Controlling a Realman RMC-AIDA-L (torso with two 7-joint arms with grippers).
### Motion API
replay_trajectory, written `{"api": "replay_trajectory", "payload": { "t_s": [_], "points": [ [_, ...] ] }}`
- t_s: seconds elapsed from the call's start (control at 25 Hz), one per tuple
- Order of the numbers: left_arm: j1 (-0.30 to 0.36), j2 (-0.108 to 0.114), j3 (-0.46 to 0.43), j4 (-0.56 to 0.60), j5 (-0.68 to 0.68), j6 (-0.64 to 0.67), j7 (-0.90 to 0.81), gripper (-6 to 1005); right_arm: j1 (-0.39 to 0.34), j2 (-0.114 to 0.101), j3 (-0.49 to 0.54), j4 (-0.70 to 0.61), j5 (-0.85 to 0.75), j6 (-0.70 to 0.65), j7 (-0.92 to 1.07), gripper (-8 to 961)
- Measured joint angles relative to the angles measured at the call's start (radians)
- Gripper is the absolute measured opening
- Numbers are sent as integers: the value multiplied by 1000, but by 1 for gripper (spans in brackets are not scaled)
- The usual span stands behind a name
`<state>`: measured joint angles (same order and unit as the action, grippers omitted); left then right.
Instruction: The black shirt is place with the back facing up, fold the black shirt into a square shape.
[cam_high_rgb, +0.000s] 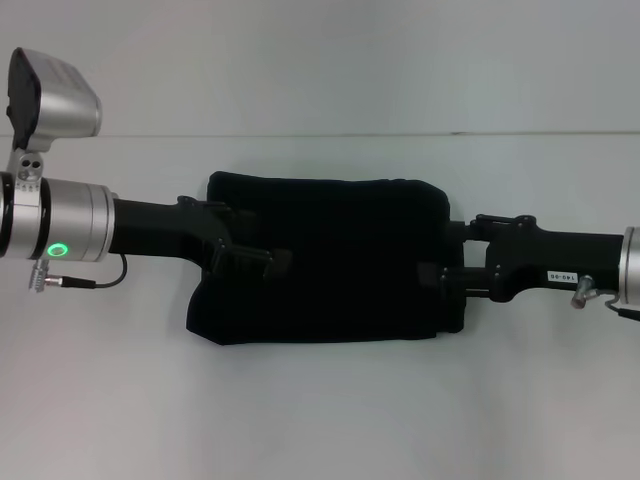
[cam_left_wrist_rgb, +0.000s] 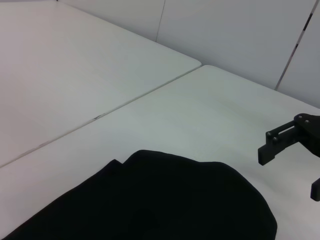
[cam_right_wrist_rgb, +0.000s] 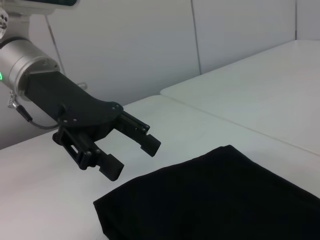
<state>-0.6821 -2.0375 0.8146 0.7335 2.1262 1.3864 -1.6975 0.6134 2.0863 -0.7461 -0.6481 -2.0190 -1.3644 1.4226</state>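
The black shirt (cam_high_rgb: 340, 262) lies on the white table (cam_high_rgb: 320, 420) as a folded, roughly rectangular bundle; no lettering shows. My left gripper (cam_high_rgb: 262, 242) reaches in from the left and hovers over the shirt's left edge. In the right wrist view the left gripper (cam_right_wrist_rgb: 132, 157) stands open just above the shirt (cam_right_wrist_rgb: 225, 200), with nothing between its fingers. My right gripper (cam_high_rgb: 440, 252) comes in from the right at the shirt's right edge. The left wrist view shows the right gripper (cam_left_wrist_rgb: 292, 170) open beside the shirt (cam_left_wrist_rgb: 160, 200), holding nothing.
A seam (cam_left_wrist_rgb: 95, 118) runs between this table and a second white table behind it. A pale wall (cam_right_wrist_rgb: 150, 45) stands beyond. Bare tabletop surrounds the shirt on all sides.
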Motion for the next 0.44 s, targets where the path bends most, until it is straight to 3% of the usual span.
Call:
{"api": "replay_trajectory", "payload": {
  "t_s": [0.44],
  "points": [
    [1, -1, 1, 0, 0, 21, 15, 887, -1, 0, 4, 1, 0, -1, 1, 818]
  ]
}}
